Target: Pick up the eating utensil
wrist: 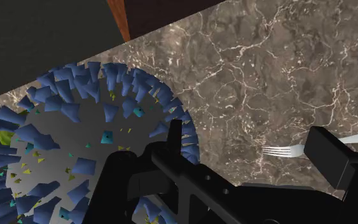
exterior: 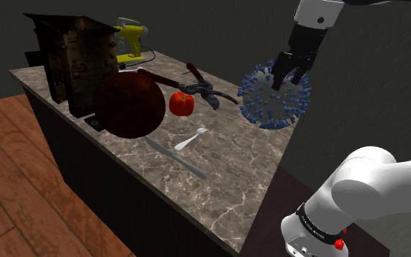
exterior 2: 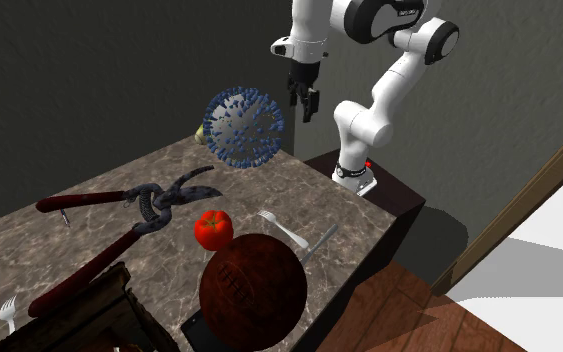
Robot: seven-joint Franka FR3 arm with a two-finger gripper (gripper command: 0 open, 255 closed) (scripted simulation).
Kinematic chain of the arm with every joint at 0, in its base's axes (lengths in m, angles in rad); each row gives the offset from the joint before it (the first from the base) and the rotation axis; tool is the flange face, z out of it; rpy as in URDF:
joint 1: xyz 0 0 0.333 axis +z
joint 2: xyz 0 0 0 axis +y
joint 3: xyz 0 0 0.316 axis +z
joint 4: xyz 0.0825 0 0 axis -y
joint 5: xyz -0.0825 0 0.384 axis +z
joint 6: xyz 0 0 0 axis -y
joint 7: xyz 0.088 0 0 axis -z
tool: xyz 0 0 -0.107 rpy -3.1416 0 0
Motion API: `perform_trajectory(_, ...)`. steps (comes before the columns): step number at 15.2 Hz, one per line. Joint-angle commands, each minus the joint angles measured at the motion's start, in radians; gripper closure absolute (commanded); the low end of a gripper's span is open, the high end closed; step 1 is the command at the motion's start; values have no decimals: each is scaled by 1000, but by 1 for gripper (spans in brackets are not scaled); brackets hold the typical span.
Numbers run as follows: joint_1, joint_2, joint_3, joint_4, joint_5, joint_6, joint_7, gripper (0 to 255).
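Observation:
A white fork (exterior: 194, 137) lies flat on the marble counter (exterior: 233, 171), near the middle; it also shows as the fork (exterior 2: 281, 229) in the second exterior view. My black gripper (exterior: 287, 77) hangs open well above the counter, close to a blue spiky ball (exterior: 275, 98) and far from the fork. In the wrist view the fork's tines (wrist: 279, 151) show on the marble between the spread fingers (wrist: 327, 158), with nothing held. My gripper (exterior 2: 307, 100) stands just right of the spiky ball (exterior 2: 243, 127) in the second exterior view.
Near the fork are a red tomato (exterior: 182, 104), a dark red ball (exterior: 129, 106), red-handled pruning shears (exterior: 196, 87) and a grey knife (exterior: 176, 158). A dark wooden box (exterior: 71, 62) and a yellow tool (exterior: 132, 38) stand at the counter's far end. Another white fork (exterior 2: 7, 311) lies by the box.

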Motion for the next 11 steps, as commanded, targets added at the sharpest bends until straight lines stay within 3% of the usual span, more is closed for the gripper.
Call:
perform_trajectory(1,0,0,0,0,0,0,0,0)
perform_trajectory(11,-75,139,208,-106,224,217,518,0)
